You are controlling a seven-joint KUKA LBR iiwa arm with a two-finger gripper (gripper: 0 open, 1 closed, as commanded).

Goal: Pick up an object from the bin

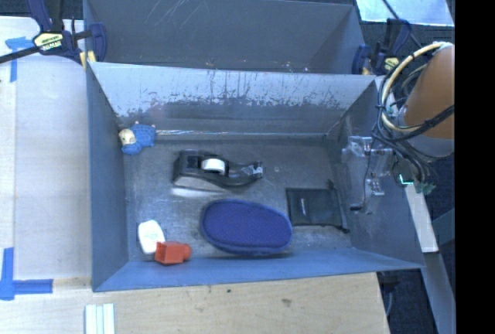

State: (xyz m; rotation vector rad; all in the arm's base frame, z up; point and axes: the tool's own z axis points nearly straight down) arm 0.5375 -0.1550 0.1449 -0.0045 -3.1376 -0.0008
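gripper (362,184) low at right wall of grey metal bin (232,97) | opening: cannot tell | nearest: thin black square pouch (313,207), lying flat, so likely needs an edge pinch

No legible txt, nos. or brands. Tiny pale mark on black pouch (313,209), just left of hand (358,203), too small to read.

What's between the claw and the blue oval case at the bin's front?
A flat black square pouch lies on the floor between the claw and the blue oval case, in the camera view.
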